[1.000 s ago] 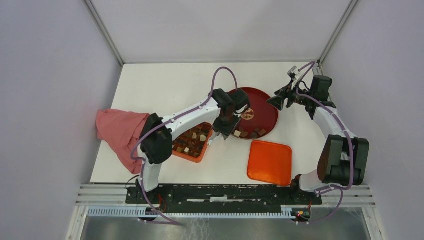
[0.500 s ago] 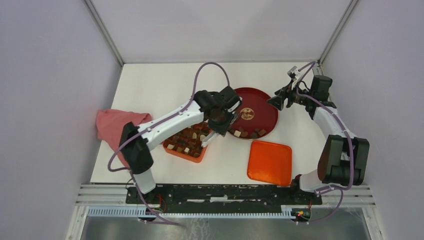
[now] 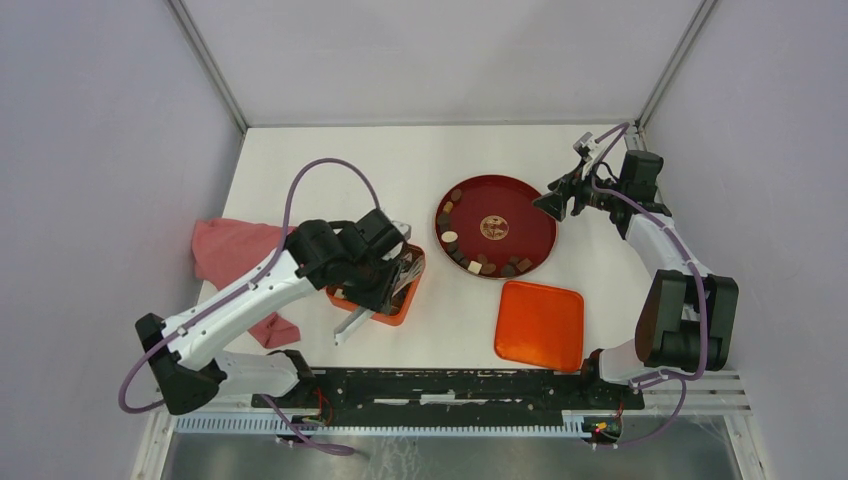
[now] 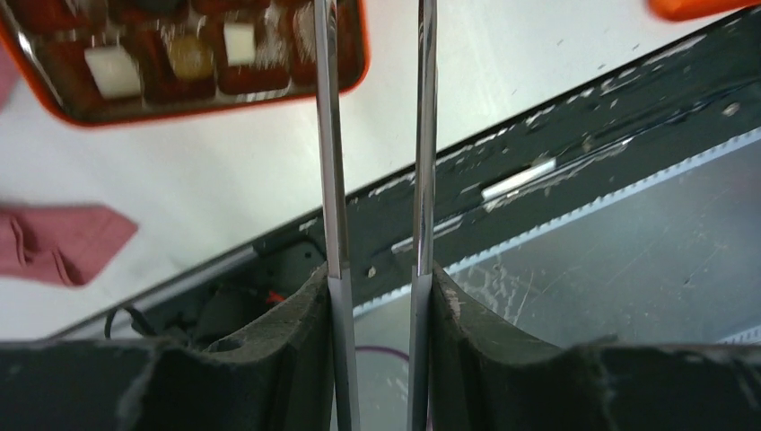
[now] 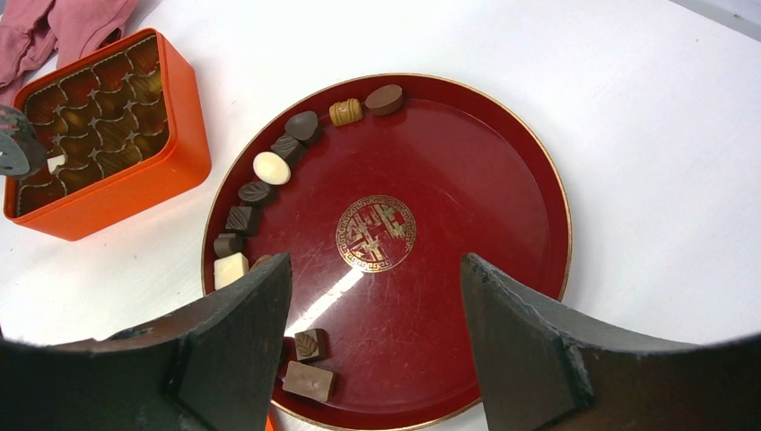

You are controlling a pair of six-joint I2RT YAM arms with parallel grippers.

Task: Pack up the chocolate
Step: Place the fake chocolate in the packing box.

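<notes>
Roughly twelve brown and cream chocolates (image 5: 271, 167) lie on the round dark-red plate (image 5: 485, 197), and a few are in the orange compartmented box (image 5: 135, 193) beside it. The left gripper (image 4: 377, 305) pinches steel tweezers (image 4: 327, 135); the right gripper (image 5: 381, 350) gapes empty.

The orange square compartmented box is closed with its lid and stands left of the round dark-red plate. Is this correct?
Not closed: the orange square compartmented box is open. The right wrist view shows its compartments uncovered, and the top external view shows its flat orange lid lying apart. It does stand left of the round dark-red plate.
</notes>
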